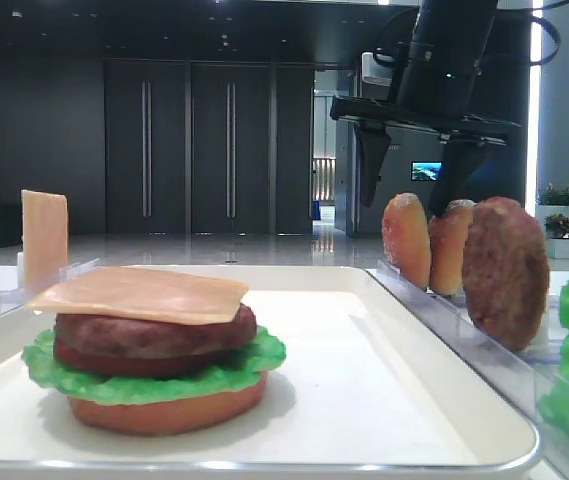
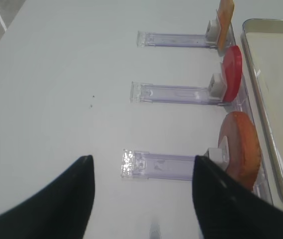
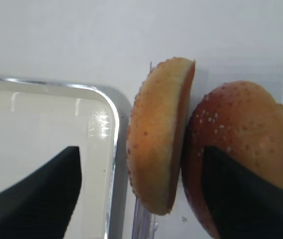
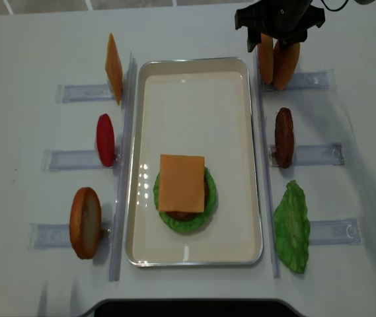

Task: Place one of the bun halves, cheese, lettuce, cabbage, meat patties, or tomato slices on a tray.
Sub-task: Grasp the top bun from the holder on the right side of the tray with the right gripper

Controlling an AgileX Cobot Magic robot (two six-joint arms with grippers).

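Observation:
Two bun halves stand on edge in the far right rack: a lighter one (image 3: 161, 134) (image 4: 265, 61) and a darker speckled one (image 3: 240, 129) (image 4: 287, 65). My right gripper (image 3: 140, 149) (image 4: 277, 36) hangs open just above them. Its jaws straddle the lighter half, with one finger over the tray (image 4: 194, 72) rim and the other in front of the darker half. Neither finger touches a bun. On the tray sits a stack of bottom bun, lettuce (image 4: 209, 210), patty and cheese (image 4: 182, 183). My left gripper (image 2: 142, 162) is open over bare table and holds nothing.
The right racks also hold a meat patty (image 4: 283, 137) and a lettuce leaf (image 4: 292, 226). The left racks hold a cheese slice (image 4: 113, 68), a tomato slice (image 4: 105, 140) and a flat bottom bun (image 4: 85, 222), which stands just right of my left gripper.

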